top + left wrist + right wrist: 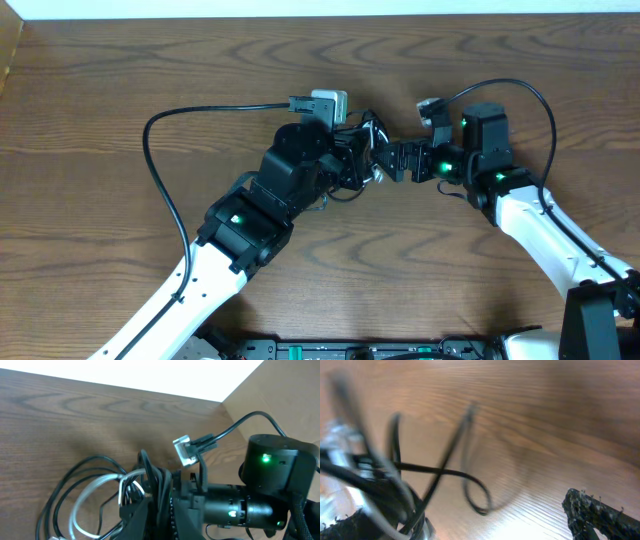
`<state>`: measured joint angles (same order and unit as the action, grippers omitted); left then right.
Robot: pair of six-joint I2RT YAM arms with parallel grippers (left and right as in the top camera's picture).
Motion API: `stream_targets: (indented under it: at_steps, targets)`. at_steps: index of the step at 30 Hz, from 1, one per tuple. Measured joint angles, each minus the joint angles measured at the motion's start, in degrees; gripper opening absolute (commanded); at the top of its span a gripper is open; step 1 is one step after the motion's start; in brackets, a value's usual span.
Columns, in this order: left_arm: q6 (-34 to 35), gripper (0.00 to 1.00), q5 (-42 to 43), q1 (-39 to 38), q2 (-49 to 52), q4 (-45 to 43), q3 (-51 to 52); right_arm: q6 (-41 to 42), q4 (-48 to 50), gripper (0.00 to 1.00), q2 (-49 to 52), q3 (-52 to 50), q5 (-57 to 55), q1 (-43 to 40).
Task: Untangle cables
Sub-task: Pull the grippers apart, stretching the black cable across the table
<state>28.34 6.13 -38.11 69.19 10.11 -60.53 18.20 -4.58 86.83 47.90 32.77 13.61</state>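
Note:
A tangle of black and white cables (366,132) hangs from my left gripper above the table, between both arms. My left gripper (356,168) is shut on a black cable of the bundle. In the left wrist view the cable (152,472) runs up out of the jaws (162,507), with white loops (95,490) to the left. My right gripper (390,160) faces it from the right. In the blurred right wrist view its jaws (475,522) are wide open, with black cables (400,495) by the left finger and a small loop (477,495) above the wood.
A long black cable (150,150) loops out to the left and ends at the camera on my left wrist (330,102). Another black cable (550,120) arcs over the right arm from the silver camera on its wrist, which also shows in the left wrist view (183,451).

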Motion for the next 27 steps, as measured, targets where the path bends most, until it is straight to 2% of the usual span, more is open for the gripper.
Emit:
stream_targets:
  at_steps: [8,13,18,27]
  targets:
    - [0.13,0.08,1.18,-0.15,0.22,-1.38,-0.04,3.28,-9.09,0.99,0.02,0.02,-24.96,1.53]
    - [-0.61,0.08,-1.20,-0.26,-1.03,-1.36,-0.04,6.75,-15.04,0.99,0.02,-0.02,-37.59,1.05]
    - [-1.68,0.08,-4.98,-0.26,-4.57,0.07,-0.04,7.93,-18.67,0.99,0.02,-0.02,-42.86,-2.45]
    - [-4.20,0.08,-9.70,3.65,-10.91,5.81,-0.02,8.20,-22.80,0.99,0.00,0.00,-42.56,-10.16]
